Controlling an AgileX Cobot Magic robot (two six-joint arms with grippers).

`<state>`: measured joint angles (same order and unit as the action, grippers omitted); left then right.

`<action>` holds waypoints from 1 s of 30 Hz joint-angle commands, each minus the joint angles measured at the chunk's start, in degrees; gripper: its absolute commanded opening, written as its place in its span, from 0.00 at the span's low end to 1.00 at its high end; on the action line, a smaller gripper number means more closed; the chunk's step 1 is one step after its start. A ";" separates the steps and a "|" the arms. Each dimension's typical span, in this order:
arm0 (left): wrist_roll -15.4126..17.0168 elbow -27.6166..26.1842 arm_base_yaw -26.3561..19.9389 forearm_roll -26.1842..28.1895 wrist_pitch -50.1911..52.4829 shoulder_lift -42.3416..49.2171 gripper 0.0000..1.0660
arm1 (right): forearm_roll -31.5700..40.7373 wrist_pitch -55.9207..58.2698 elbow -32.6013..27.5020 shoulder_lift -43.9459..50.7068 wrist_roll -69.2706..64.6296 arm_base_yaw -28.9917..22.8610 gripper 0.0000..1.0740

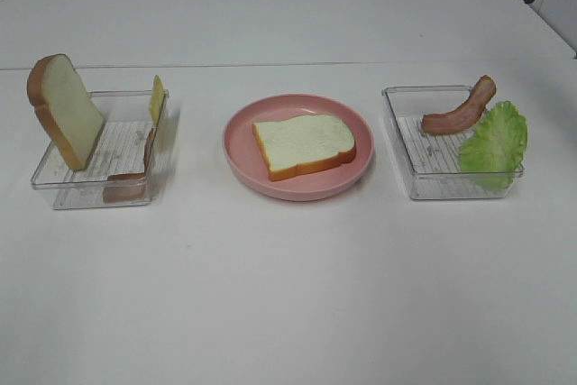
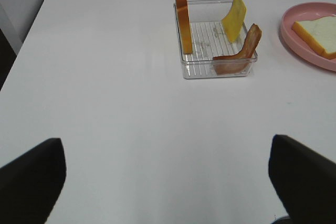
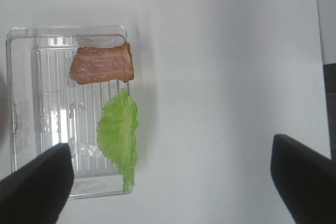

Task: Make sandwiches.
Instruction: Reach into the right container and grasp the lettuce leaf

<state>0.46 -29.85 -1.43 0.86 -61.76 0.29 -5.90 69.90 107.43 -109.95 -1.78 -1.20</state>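
round pink plate (image 1: 239, 146): centre of white bench (image 1: 288, 295), 1 flat white bread slice with tan crust (image 1: 304, 144) on it
left clear plastic tray (image 1: 81, 196): holds upright bread slice (image 1: 68, 114), thin yellow cheese square (image 2: 234, 17), brown bacon strip (image 2: 239, 59)
right clear plastic tray (image 1: 424, 173): holds 2nd bacon strip (image 1: 460, 110), ruffled green lettuce leaf (image 1: 494, 143)
left end effector (image 2: 168, 182): jaws wide, nothing held
right end effector (image 3: 170, 182): jaws wide, nothing held
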 commanded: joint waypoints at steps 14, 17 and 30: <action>0.11 0.11 -0.17 0.06 0.23 0.34 0.92 | 5.90 3.15 -0.52 -12.49 3.32 0.80 0.92; 0.11 0.11 -0.17 0.06 0.23 0.34 0.92 | 5.90 3.38 -0.63 -14.84 3.61 0.80 0.92; 0.11 0.11 -0.17 0.06 0.23 0.34 0.92 | 6.88 3.15 -0.63 -20.40 4.24 0.80 0.85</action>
<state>0.46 -29.85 -1.43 0.86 -61.76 0.29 0.97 69.84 107.03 -129.66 2.01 -0.52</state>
